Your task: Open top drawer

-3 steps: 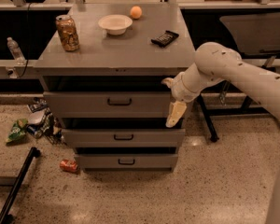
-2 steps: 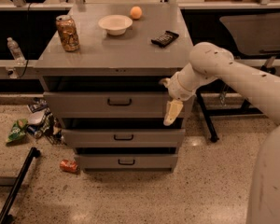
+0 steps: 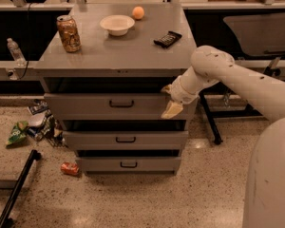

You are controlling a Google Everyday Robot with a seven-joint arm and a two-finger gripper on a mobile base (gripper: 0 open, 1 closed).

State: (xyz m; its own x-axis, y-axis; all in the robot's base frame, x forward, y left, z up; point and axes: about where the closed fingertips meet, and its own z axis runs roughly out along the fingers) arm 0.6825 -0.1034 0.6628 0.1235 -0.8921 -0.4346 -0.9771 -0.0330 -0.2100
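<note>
The top drawer (image 3: 85, 107) is the tallest grey front of the cabinet, with a small dark bar handle (image 3: 121, 104) at its centre. A dark gap shows above it under the cabinet top. Two shorter drawer fronts (image 3: 125, 139) (image 3: 128, 164) sit below it. My gripper (image 3: 171, 107) hangs at the right end of the top drawer's front, well right of the handle, with its cream tip pointing down over the front's right edge. The white arm (image 3: 237, 80) reaches in from the right.
On the cabinet top (image 3: 109, 56) stand a can (image 3: 68, 33), a white bowl (image 3: 117, 24), an orange (image 3: 138, 12) and a dark packet (image 3: 167, 39). Litter (image 3: 33, 127) and a red can (image 3: 70, 168) lie on the floor at left. A black pole (image 3: 14, 194) lies at front left.
The arm and gripper have shifted a little to the left, closer over the right end of the top drawer's front. The drawers have not visibly moved.
</note>
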